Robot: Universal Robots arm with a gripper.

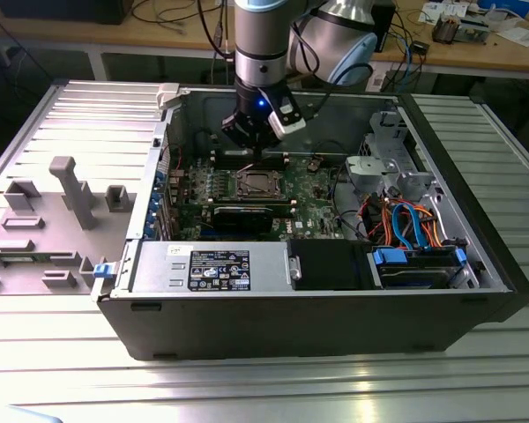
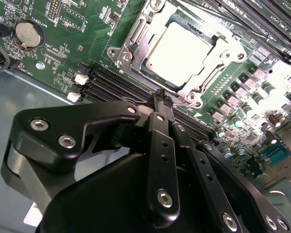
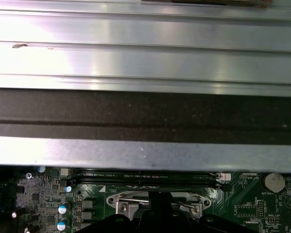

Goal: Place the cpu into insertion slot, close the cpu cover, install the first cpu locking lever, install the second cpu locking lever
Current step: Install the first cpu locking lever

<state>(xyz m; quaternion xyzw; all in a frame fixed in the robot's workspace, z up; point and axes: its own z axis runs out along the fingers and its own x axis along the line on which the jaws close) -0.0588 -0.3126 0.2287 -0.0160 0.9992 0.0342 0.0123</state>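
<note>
Hovering with gripper (image 2: 164,97) fingers pressed together, grasping nothing, just above the edge of the insertion slot (image 2: 136,36). Just beyond the fingertips, sitting seated in the slot: the cpu (image 2: 180,51), with the cpu cover (image 2: 211,73) framing it, lying flat.

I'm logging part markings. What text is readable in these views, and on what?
Black label on the power supply: print too small to read.
Green circuit board lettering: too blurred to read.
cpu top: washed out by glare, nothing legible.
</note>
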